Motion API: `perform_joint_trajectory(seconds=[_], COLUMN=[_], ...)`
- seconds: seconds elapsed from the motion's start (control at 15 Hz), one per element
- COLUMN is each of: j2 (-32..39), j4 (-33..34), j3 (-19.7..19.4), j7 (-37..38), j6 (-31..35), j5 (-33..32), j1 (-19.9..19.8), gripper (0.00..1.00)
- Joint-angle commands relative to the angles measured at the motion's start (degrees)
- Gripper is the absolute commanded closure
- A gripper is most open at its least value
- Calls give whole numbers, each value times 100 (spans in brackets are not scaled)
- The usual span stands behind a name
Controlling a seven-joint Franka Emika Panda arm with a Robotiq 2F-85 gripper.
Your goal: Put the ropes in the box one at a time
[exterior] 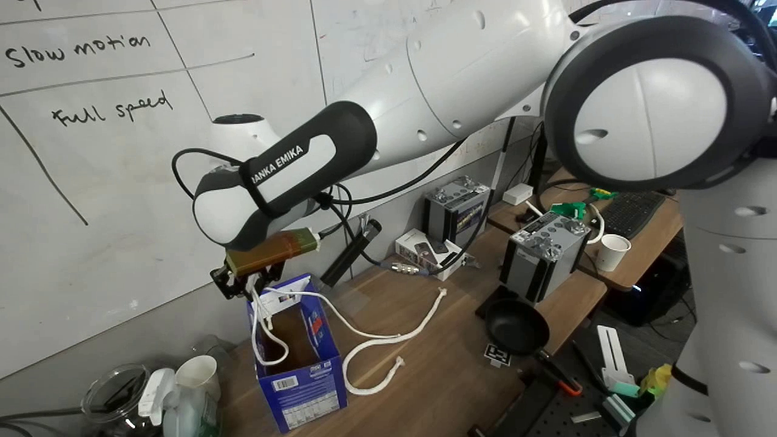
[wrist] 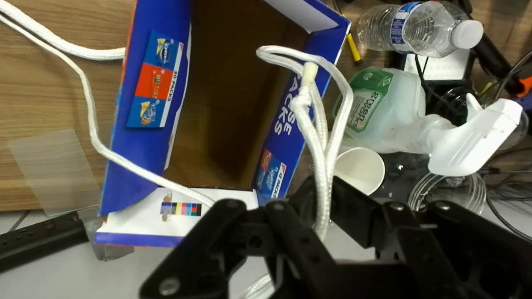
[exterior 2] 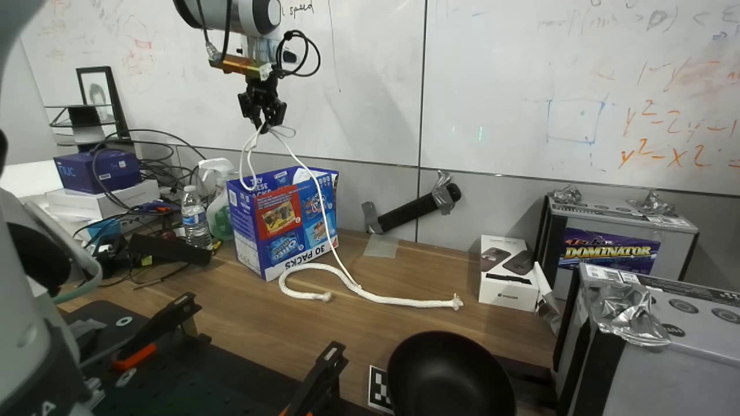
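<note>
White rope (wrist: 323, 195), clamped in the gripper (exterior 2: 263, 128) higher than the box (exterior 2: 283, 222), appears at placing stage; next, draw its trailing length inside.

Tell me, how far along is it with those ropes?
Looks done: picking up the thin rope. In hand: the fingers pinch it, a loop dangling over the box, not yet released. Left, it seems: dropping it inside, then the thicker rope on the table.
</note>
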Motion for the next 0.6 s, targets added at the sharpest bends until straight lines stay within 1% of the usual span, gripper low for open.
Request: perform_joint_trajectory(seconds=[0.0,0.53], j2=[257,613], j4=[71,62], j3=[62,71], j7=[-397,-746], j6=[138,173], j5=[300,541], j1=[-46,-107], gripper=[96,96])
